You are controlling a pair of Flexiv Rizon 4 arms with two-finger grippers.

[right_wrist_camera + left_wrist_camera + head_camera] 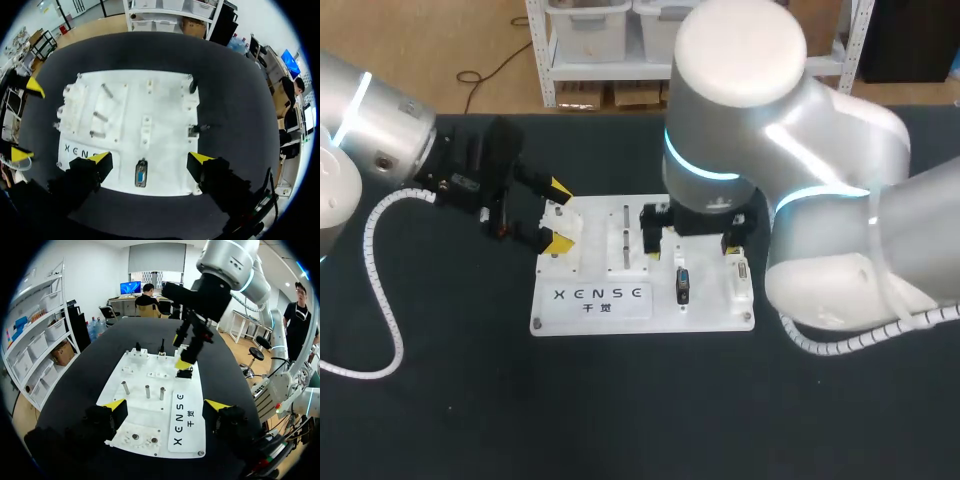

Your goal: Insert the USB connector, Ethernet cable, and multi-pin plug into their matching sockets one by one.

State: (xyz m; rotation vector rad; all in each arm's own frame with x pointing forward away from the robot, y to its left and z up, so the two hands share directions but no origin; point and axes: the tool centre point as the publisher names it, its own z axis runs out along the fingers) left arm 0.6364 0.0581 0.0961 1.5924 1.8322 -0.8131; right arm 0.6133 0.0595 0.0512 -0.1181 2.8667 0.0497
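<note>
Right end effector (150, 159) is held spread and empty over the socket board (165, 100), the multi-pin plug (141, 173) lying between its fingers, so a descent and closing on that plug is judged due next; left end effector (166, 405), likewise spread, is held at the board's end.

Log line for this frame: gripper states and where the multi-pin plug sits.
left gripper: open, at end of white board | right gripper: open, above board | multi-pin plug: on board, ungripped
</note>
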